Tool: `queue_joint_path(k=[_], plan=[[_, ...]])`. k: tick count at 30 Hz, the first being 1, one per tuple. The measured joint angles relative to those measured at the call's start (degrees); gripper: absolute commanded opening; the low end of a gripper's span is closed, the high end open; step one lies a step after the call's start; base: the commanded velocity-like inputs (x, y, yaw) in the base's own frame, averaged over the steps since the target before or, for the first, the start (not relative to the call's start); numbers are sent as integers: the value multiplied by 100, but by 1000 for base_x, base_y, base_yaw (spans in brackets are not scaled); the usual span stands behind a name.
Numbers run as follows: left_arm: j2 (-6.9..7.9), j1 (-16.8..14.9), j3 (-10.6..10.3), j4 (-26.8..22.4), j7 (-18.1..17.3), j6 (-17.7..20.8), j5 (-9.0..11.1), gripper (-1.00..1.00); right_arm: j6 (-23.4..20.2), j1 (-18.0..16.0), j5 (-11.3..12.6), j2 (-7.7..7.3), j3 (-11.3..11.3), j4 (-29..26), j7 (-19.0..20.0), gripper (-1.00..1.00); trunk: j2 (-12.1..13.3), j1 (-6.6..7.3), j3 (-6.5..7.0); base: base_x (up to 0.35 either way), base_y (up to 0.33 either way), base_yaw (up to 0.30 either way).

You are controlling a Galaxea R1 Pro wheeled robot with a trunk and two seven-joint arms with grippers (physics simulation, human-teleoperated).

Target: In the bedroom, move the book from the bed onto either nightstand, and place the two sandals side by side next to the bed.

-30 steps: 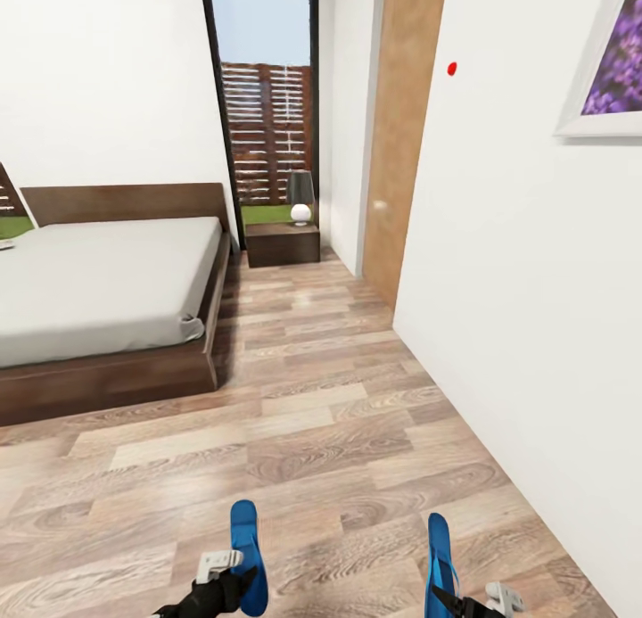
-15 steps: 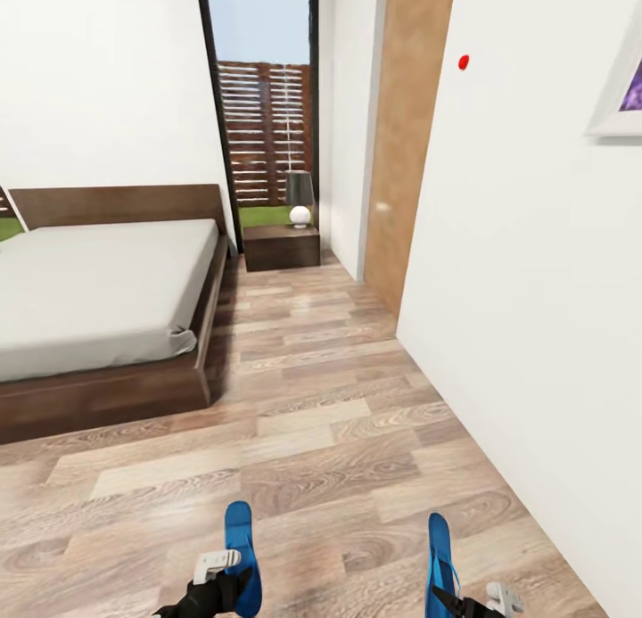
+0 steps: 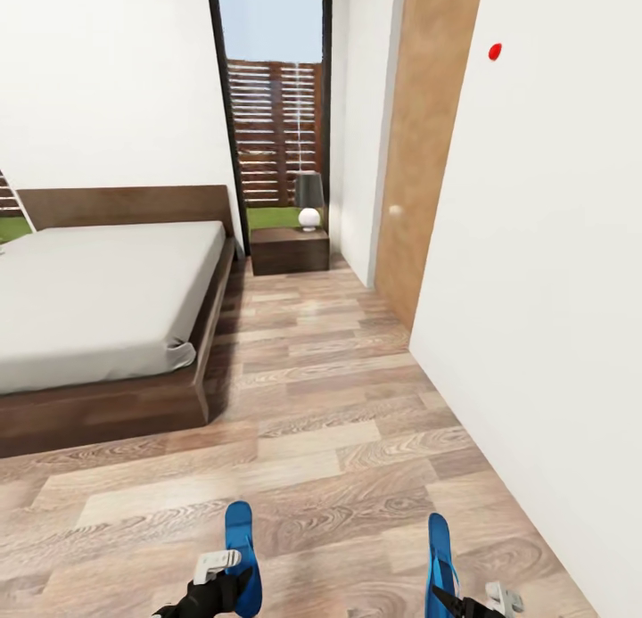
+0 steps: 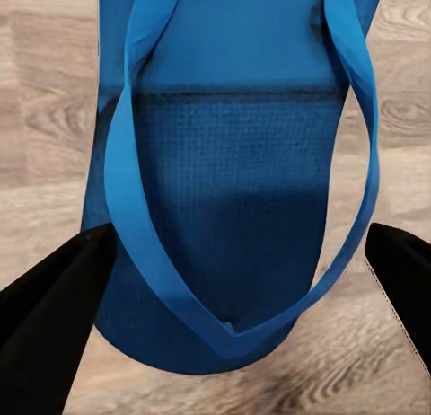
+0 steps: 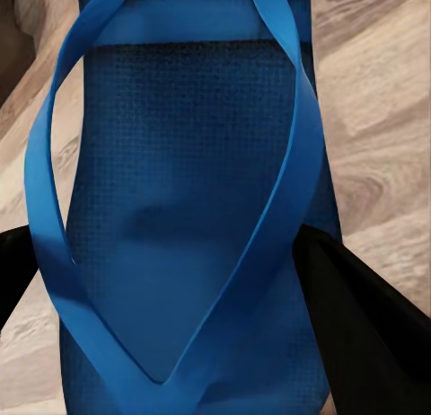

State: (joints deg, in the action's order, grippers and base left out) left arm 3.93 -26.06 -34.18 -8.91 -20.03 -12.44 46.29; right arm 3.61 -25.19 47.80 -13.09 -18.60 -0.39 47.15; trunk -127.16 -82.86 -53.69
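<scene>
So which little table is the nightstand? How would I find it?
Find the big bed with the off-white mattress, then look past its brown headboard to the tall window. The nightstand is the small dark wooden box on the floor there, the one with a grey-shaded lamp on top.

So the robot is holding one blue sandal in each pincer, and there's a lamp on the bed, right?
Not quite. The lamp stands on the nightstand beside the bed, as the head view shows. Each pincer, left and right, does hold a blue sandal.
</scene>
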Motion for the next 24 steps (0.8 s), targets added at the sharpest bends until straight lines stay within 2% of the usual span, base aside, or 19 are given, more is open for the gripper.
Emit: queue_joint_path(k=[24], plan=[[0, 0, 0, 0, -6, 0, 9, -100, 0, 0, 0, 0, 0, 0, -9, -100, 0, 0, 0, 324, -86, 0]])
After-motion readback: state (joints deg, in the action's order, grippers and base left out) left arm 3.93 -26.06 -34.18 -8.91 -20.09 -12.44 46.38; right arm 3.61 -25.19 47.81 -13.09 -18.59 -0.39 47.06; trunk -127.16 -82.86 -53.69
